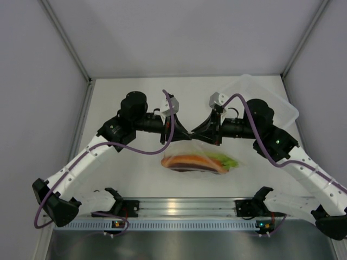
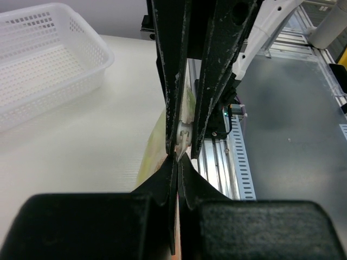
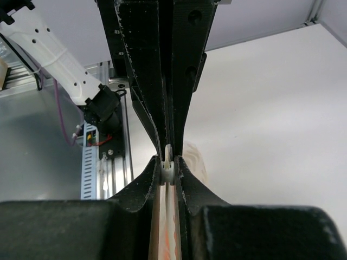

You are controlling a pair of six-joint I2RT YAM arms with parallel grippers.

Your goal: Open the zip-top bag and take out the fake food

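The zip-top bag hangs low over the table between my two arms, its top edge pulled up to a peak. Inside lies the fake food: an orange and dark-red wedge and a green leafy stalk. My left gripper is shut on the thin top edge from the left. My right gripper is shut on the white zip strip from the right. The two grippers meet tip to tip. Below the jaws, the bag shows yellowish in the left wrist view and pale in the right wrist view.
A white plastic basket stands at the back right, close behind the right arm. The aluminium rail with both arm bases runs along the near edge. Grey walls close the table on three sides.
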